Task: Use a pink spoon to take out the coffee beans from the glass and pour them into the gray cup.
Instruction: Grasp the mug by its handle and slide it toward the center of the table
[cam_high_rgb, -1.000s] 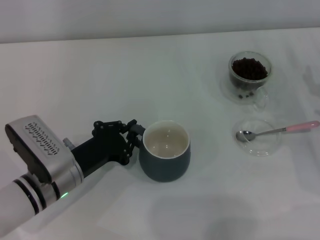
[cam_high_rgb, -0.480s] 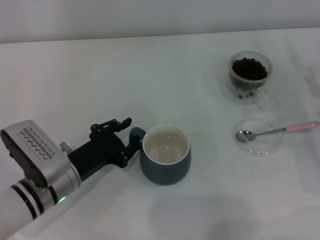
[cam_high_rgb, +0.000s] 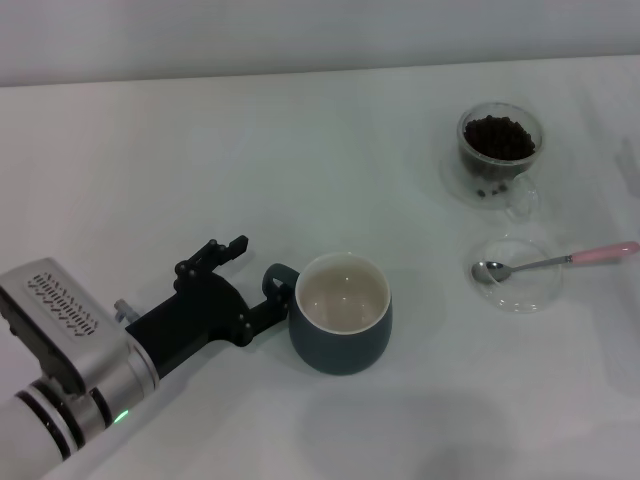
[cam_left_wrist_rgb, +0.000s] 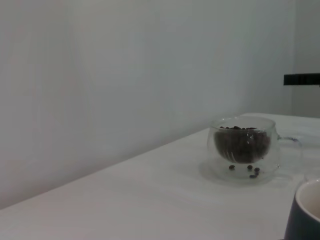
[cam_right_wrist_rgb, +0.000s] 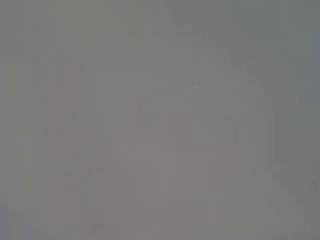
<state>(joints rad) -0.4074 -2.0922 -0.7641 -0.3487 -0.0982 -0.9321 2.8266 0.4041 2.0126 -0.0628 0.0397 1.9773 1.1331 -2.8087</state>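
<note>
The gray cup (cam_high_rgb: 342, 326), blue-gray with a cream inside, stands empty at the table's middle front, and its edge shows in the left wrist view (cam_left_wrist_rgb: 305, 214). My left gripper (cam_high_rgb: 256, 281) is open beside the cup's loop handle (cam_high_rgb: 276, 282), with one finger behind the handle and one in front. The glass (cam_high_rgb: 500, 152) holds a heap of coffee beans (cam_high_rgb: 498, 136) at the far right, and it shows in the left wrist view (cam_left_wrist_rgb: 244, 146) with a few loose beans (cam_left_wrist_rgb: 251, 171) at its base. The pink spoon (cam_high_rgb: 556, 261) lies across a shallow dish. My right gripper is out of view.
The shallow clear round dish (cam_high_rgb: 520, 292) sits in front of the glass, under the spoon's bowl. The white table (cam_high_rgb: 200, 170) runs back to a pale wall (cam_high_rgb: 300, 30). The right wrist view shows only a plain grey surface.
My left gripper was shut on the cup's handle and has opened. The cup has shifted a little to the right and toward the front, and the arm has drawn back slightly.
</note>
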